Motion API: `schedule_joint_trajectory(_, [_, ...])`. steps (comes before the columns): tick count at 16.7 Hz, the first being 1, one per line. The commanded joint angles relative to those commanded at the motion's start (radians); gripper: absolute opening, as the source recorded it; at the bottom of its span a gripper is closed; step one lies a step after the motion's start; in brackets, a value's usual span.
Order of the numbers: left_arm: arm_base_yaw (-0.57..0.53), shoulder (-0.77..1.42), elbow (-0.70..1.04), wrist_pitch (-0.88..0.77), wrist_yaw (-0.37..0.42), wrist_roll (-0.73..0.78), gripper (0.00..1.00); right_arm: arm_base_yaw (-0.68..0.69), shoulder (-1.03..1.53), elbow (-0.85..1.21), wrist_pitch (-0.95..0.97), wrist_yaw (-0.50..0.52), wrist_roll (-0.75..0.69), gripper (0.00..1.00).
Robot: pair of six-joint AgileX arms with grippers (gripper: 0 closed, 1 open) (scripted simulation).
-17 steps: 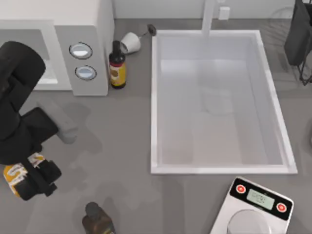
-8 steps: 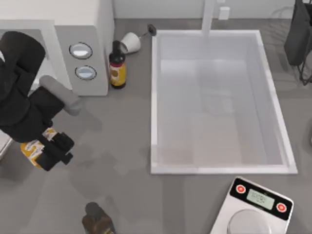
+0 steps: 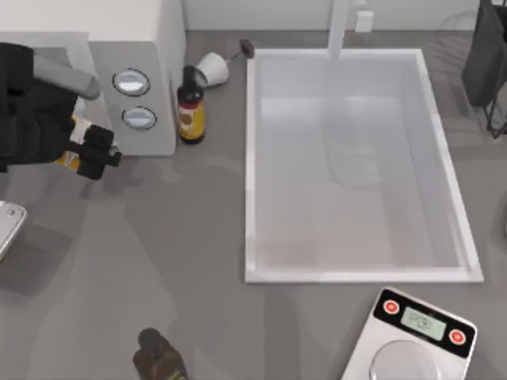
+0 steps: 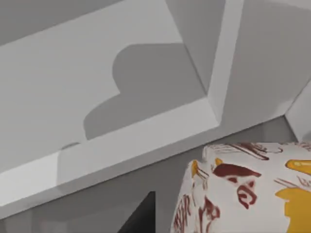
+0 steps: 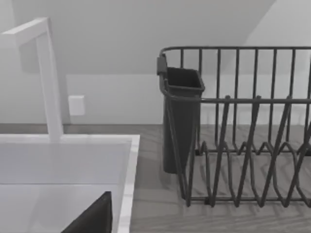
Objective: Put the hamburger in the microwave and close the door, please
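Top view: left gripper [image 3: 89,148] fingers pinched on the hamburger [image 3: 70,155] before the microwave [image 3: 127,47] opening.

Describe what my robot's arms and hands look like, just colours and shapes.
The left arm is bulky, rounded and matte black, with one light grey cylindrical piece near the wrist. Its left hand is blocky black. The right arm is out of the top view.
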Motion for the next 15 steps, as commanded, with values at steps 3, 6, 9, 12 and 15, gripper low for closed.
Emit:
schedule_joint_trajectory(3, [0.071,0.097,-0.020,0.322,0.023,-0.076,0.00,0.000,0.000,0.000,0.000,0.000,0.000,1.00])
schedule_joint_trajectory(6, [0.136,0.178,-0.043,0.587,0.043,-0.145,0.00,0.000,0.000,0.000,0.000,0.000,0.000,1.00])
schedule_joint_trajectory(9, [0.184,0.238,-0.063,0.762,0.057,-0.197,0.00,0.000,0.000,0.000,0.000,0.000,0.000,1.00])
schedule_joint_trajectory(12, [0.209,0.269,-0.074,0.841,0.065,-0.224,0.00,0.000,0.000,0.000,0.000,0.000,0.000,1.00])
schedule_joint_trajectory(15, [0.211,0.272,-0.075,0.847,0.065,-0.226,0.00,0.000,0.000,0.000,0.000,0.000,0.000,1.00])
